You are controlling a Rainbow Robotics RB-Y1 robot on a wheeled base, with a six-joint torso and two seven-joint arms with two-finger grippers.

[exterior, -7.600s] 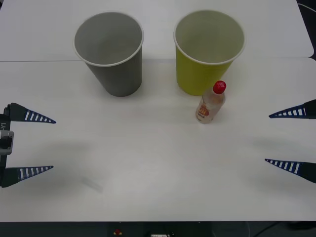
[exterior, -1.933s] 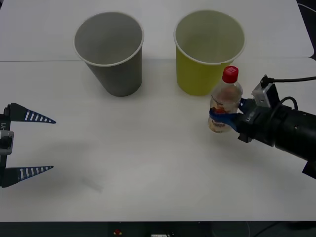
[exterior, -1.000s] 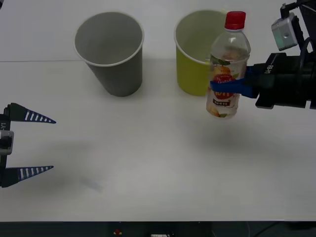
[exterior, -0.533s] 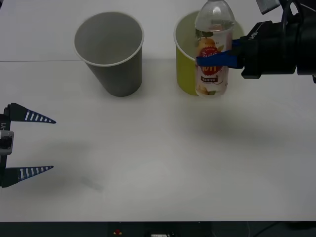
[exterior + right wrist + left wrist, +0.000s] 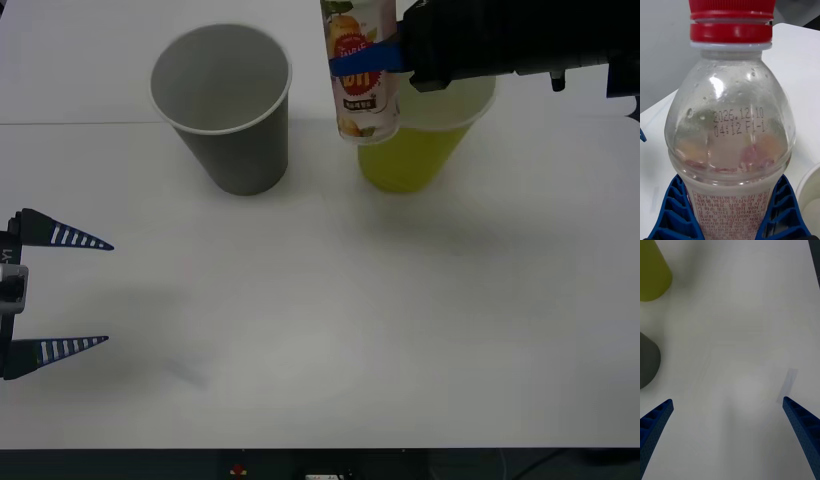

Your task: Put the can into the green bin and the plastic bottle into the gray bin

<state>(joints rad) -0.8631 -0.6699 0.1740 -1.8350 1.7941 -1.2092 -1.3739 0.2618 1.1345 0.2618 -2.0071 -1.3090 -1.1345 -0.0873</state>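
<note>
My right gripper (image 5: pixel 372 58) is shut on the plastic bottle (image 5: pixel 362 85) and holds it upright in the air. The bottle overlaps the left rim of the green bin (image 5: pixel 420 150), with the gray bin (image 5: pixel 225 110) to its left. In the right wrist view the bottle (image 5: pixel 730 127) is very close, its red cap (image 5: pixel 732 22) up, and the blue fingers (image 5: pixel 673 210) clamp its labelled body. My left gripper (image 5: pixel 55 290) waits open at the table's left edge. The left wrist view has its gripper (image 5: pixel 728 435) over bare table. The can is out of view.
The white table (image 5: pixel 320 330) lies bare in front of the two bins. In the left wrist view the green bin (image 5: pixel 651 273) and the gray bin (image 5: pixel 647 360) sit at one edge. A faint smudge (image 5: pixel 790 384) marks the tabletop.
My right gripper has lifted the bottle off the table beside the green bin and carried it up and to the left, toward the gray bin. The left arm has not moved.
</note>
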